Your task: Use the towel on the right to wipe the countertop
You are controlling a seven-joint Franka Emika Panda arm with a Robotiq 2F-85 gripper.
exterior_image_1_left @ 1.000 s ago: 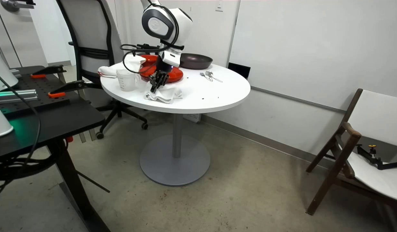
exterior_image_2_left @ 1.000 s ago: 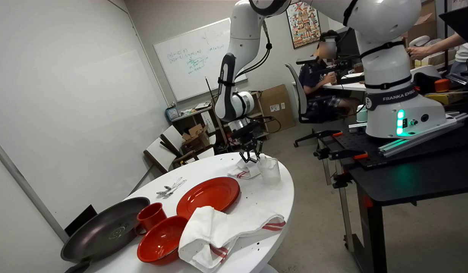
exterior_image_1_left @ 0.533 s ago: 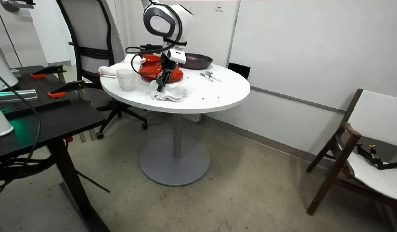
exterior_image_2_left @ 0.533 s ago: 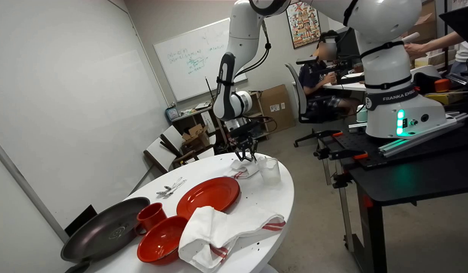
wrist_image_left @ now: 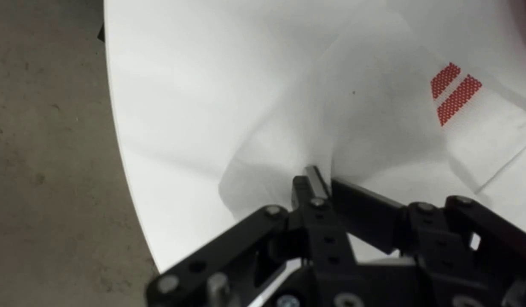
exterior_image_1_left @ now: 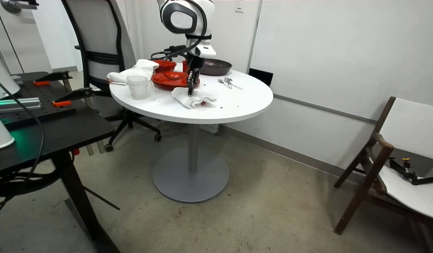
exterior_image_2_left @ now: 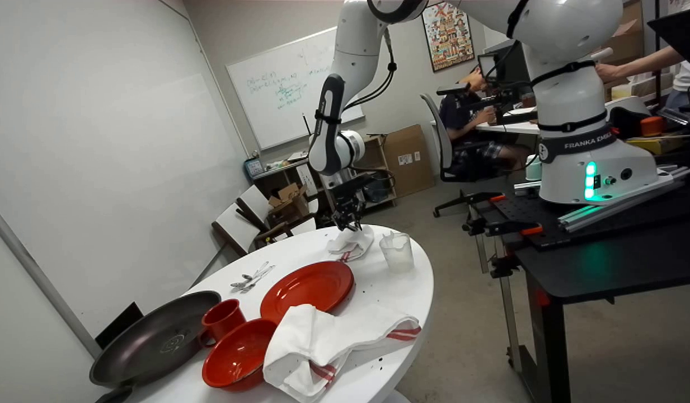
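Towel of thin white cloth with red stripes (wrist_image_left: 373,128) lay crumpled on the round white countertop (exterior_image_1_left: 244,95), one fold apparently pinched between the closed tips of the black two-finger gripper (wrist_image_left: 325,182). I judged wiping the current step, incomplete: dark specks (exterior_image_1_left: 221,107) awaited clearing. Nearby, a round red dish (exterior_image_2_left: 308,284) and translucent plastic cup (exterior_image_2_left: 398,256) likely restricted the stroke.

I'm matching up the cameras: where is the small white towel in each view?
In an exterior view: small towel, above and left of centre.
In an exterior view: small towel, just below centre.
Wrist view: small towel, middle to right edge.
Shared landmark: fingers, on the small towel in all three.
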